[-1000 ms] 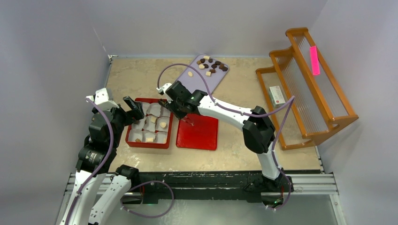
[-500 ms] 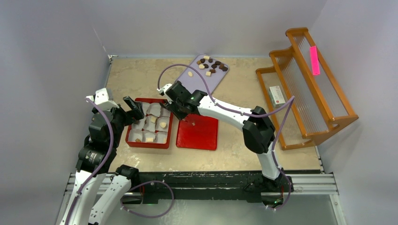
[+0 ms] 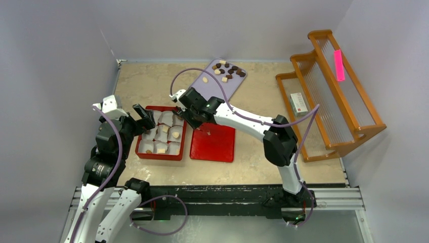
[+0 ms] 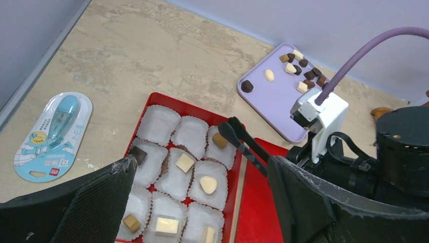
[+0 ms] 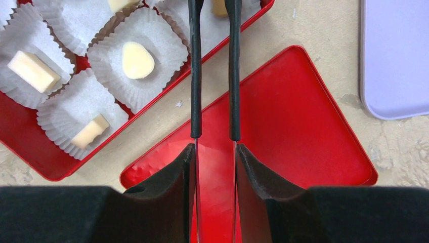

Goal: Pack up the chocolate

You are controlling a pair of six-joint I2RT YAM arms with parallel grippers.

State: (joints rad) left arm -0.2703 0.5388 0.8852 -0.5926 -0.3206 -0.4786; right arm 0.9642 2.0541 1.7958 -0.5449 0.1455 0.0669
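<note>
**Seven cups filled, two left in the red box**

A small tan chocolate piece (image 4: 219,140) lies in the far-right white fluted paper cup (image 4: 215,153) of the shallow red box (image 3: 161,156). Just beside it are the slim black tips of your right end effector (image 4: 230,125). Its fingers stand a narrow gap apart, and the tan piece shows between them towards the tips.

This looks like a drop at the point of release. Lift straight up until the tips clear the paper frills, and only then swing away, since a snagged cup would drag its neighbours. Two cups in the far row look empty, so aim the next pieces there.

The loose chocolates (image 4: 302,71), cream and dark, sit clustered at the far end of the flat lavender tray (image 4: 270,101). Take one from the edge of the cluster so the fingers don't nudge the rest. The flat red lid (image 5: 303,126) lies beside the box, below your wrist.

Your left end effector (image 3: 144,119) hangs fully spread and empty at the box's left side.

Little writing can be read. A blister card holding a blue tool (image 4: 50,134) on the stone-pattern tabletop (image 3: 152,86) carries print too blurred to make out. The small white carton (image 3: 298,104) on the wooden rack (image 3: 354,116) is also too small to read, and the rack's pink tag (image 3: 339,65) shows no lettering.
</note>
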